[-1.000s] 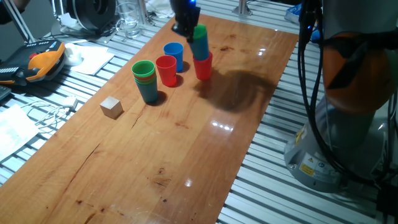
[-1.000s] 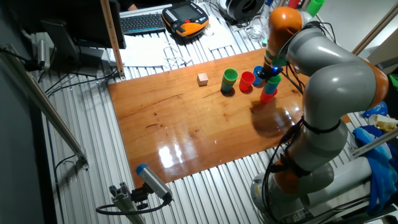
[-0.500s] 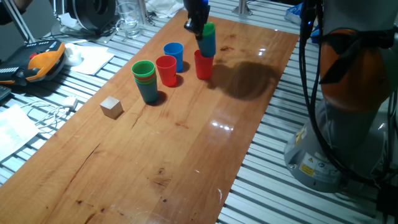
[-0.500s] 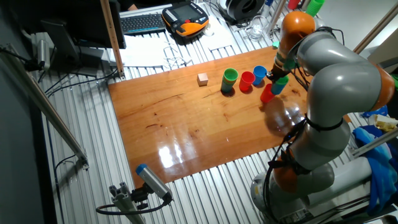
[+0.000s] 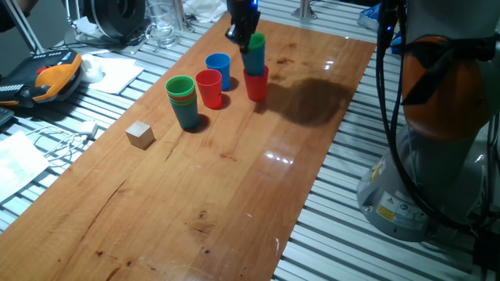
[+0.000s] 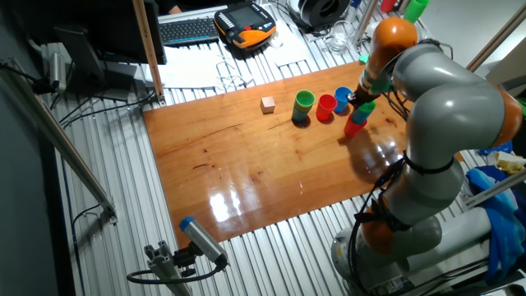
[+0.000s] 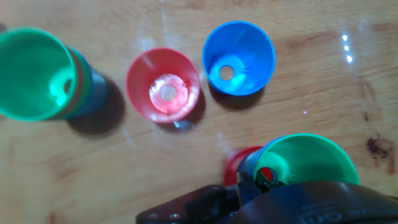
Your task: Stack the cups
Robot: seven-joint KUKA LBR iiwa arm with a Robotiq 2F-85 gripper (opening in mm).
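A glossy wooden tabletop (image 5: 195, 203) lies on a ribbed metal bench (image 6: 271, 247) — clutter behind: keyboard (image 6: 187, 30), glassware (image 5: 162, 23).

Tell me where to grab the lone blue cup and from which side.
Take the blue cup by its rim from straight above, one finger inside and one outside. It stands upright and open-mouthed, and the red cup crowds one side.

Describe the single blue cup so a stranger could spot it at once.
On the wooden table, look toward the far end where the cups cluster. The blue cup stands alone, upright and empty, just behind the lone red cup. It is the only blue one that is not nested in a stack.
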